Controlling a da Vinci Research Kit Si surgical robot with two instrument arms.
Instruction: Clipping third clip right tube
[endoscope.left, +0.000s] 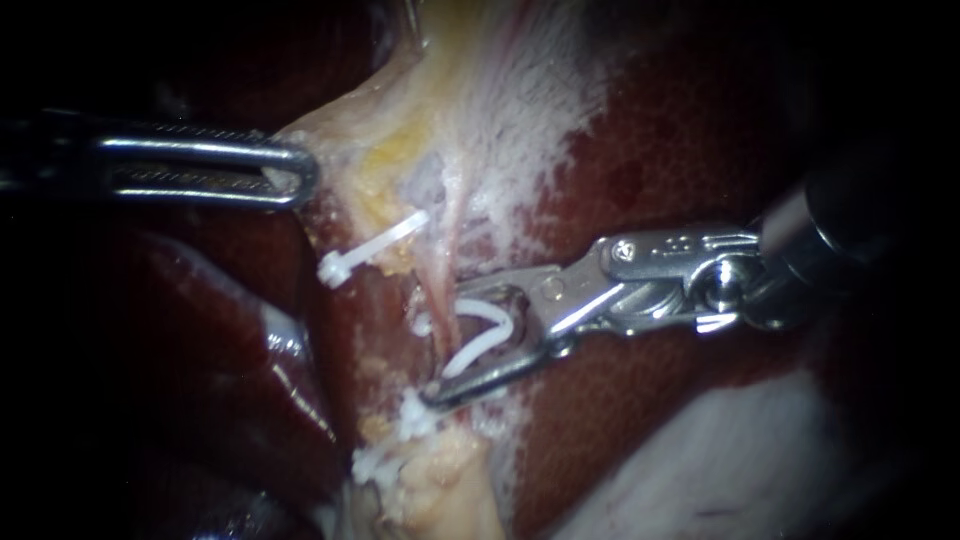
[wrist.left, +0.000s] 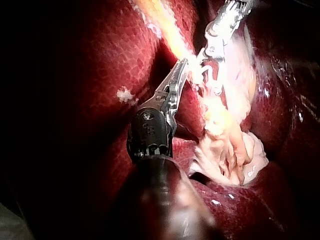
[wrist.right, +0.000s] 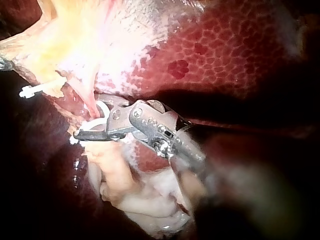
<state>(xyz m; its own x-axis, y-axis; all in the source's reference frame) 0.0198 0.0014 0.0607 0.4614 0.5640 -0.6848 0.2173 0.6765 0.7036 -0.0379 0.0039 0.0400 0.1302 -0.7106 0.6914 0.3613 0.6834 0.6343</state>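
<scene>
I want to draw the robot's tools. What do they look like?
The left instrument has thin silver jaws with a slot down the middle and ridges, on a dark shaft. The right instrument is shiny silver with a round hinge pin, thin curved jaws and a dark shaft.

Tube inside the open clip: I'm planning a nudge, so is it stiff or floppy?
Probably floppy: the tube is a thin pale strand. Likely slippery, since the liver beside it glistens. Possibly tearable where the clip straddles it.
</scene>
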